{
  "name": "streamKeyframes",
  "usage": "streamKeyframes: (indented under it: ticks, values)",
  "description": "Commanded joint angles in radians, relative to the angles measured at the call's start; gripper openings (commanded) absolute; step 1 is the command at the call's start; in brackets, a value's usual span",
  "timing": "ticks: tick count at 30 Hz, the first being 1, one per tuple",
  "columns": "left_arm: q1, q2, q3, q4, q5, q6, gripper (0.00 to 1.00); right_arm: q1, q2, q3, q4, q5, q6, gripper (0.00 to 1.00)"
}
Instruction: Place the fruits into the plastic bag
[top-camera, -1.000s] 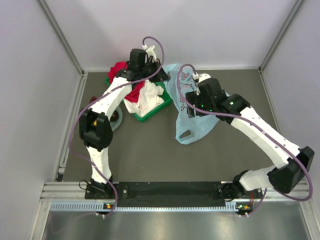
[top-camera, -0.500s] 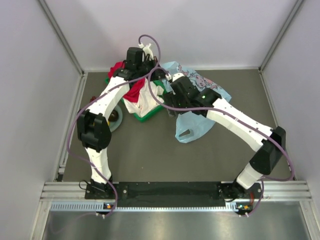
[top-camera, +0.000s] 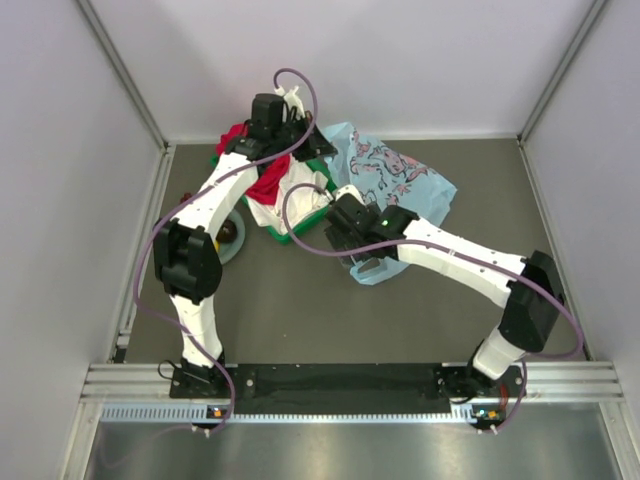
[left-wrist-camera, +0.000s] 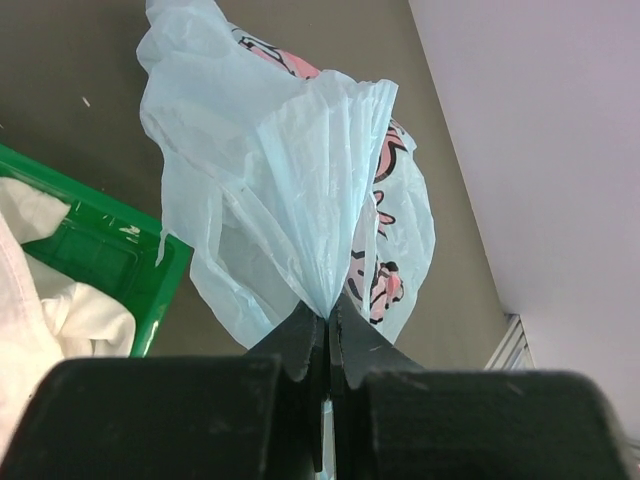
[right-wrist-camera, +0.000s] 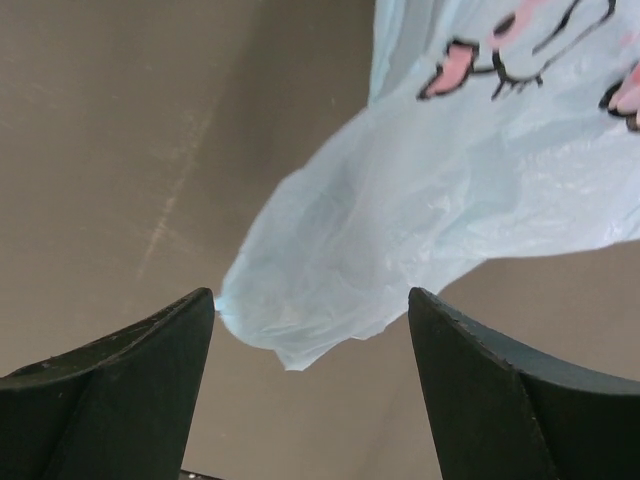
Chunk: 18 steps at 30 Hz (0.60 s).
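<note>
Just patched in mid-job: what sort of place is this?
Probably a lab test cell: plain panel walls box in the grey table, with an aluminium mounting rail along its near edge.

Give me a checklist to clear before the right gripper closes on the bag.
1. Left gripper shut on the plastic bag: ok, gathered film pinched.
2. Right gripper open: ok, jaws wide.
3. Bag lobe between the right jaws: ok, seen in the right wrist view.
4. Bag mouth open: not ok, film looks collapsed.
5. Fruits all located: cannot tell, the left arm hides most of the plate.
</note>
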Motion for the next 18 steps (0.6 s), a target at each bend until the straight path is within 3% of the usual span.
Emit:
streamKeyframes:
  ticks: [1,7,8,10,11,14,18]
  values:
    - [0.006,-0.067,0.031,0.034,0.011,0.000,0.00,0.010,0.009,-0.036,0.028,0.102,0.044,0.79]
    - [0.008,-0.089,0.010,0.033,0.006,0.009,0.00,0.010,0.021,-0.118,0.137,0.070,-0.020,0.79]
    - [0.009,-0.092,0.002,0.033,0.008,0.011,0.00,0.008,0.023,-0.126,0.169,0.070,-0.034,0.74]
    - [0.009,-0.104,-0.009,0.034,0.005,0.015,0.00,0.001,0.029,-0.117,0.171,0.068,-0.041,0.59]
    - [0.009,-0.115,-0.021,0.028,0.002,0.031,0.00,-0.004,0.025,-0.111,0.157,0.071,-0.034,0.42]
    - [0.013,-0.129,-0.024,-0.008,-0.043,0.100,0.00,-0.036,-0.029,-0.082,0.113,0.068,-0.007,0.14]
    - [0.022,-0.135,-0.024,-0.093,-0.110,0.187,0.00,-0.078,-0.150,0.046,0.048,0.056,-0.013,0.04]
